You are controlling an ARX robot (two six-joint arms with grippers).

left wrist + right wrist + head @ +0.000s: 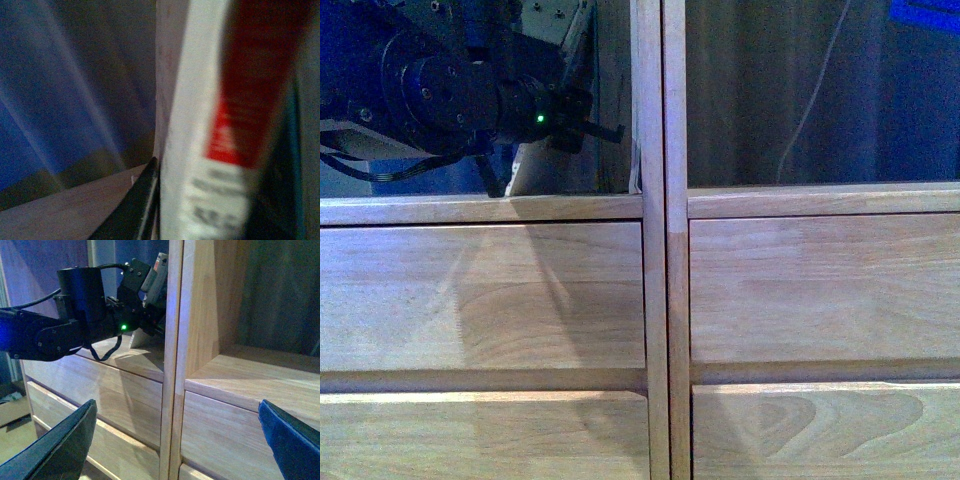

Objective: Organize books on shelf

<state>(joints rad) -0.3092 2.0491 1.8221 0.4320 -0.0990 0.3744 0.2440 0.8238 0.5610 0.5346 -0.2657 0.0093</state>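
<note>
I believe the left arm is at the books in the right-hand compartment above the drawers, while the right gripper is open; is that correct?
Not quite: the front view shows the left arm at the books in the left-hand compartment; the right gripper is open.

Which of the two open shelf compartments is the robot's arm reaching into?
The left compartment: the left gripper is inside it, at a white book with red on its spine. The right compartment has no arm in it.
</note>
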